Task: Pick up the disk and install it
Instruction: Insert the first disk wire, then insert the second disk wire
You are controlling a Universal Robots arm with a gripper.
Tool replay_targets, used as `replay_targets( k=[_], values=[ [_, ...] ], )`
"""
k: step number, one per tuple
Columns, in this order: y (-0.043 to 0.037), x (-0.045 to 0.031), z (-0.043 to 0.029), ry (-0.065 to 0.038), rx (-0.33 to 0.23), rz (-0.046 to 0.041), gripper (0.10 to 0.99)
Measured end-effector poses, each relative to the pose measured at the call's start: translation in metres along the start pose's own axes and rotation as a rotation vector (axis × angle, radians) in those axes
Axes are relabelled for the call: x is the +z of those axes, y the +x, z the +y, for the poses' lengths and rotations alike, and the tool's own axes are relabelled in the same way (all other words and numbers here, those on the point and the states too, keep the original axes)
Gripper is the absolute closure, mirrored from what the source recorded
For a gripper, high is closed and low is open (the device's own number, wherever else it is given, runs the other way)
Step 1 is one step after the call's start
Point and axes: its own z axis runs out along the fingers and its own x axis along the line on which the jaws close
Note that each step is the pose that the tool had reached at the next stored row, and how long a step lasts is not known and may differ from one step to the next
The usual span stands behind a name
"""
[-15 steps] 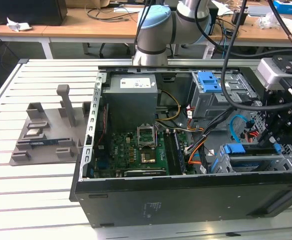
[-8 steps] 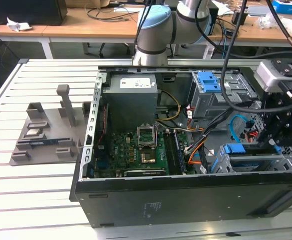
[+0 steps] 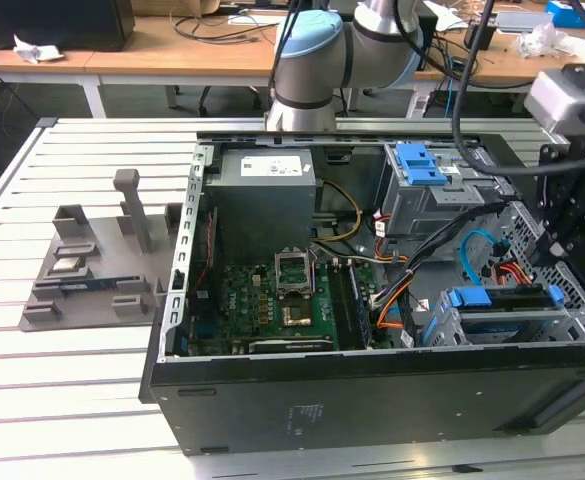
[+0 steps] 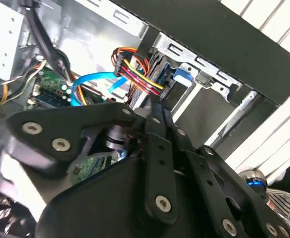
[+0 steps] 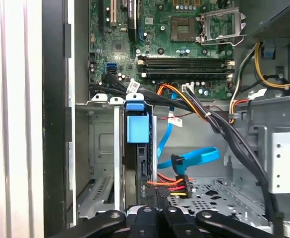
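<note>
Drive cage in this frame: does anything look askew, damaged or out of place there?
Nothing stands out. The disk sits upright in the drive cage, square with its walls, its blue tab at the cage's open edge. The tool is close to the disk's cable end, by the power connector. No loose parts visible.

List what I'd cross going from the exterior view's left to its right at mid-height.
Grey fixture stand → motherboard → orange and black cable bundle → disk seated in the drive cage → gripper at the case's far side.
</note>
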Motion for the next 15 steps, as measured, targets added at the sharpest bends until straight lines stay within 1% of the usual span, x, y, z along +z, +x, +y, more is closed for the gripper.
replay_targets(
  k=[1,3,15],
  values=[
    [-0.0017,-0.0096,0.0001,0.000,0.000,0.0004,0.980],
    [-0.0025,-0.0160,0.0002,0.000,0.000,0.0003,0.980],
    [-0.0026,-0.0177,0.0002,0.000,0.000,0.0002,0.973]
  ],
)
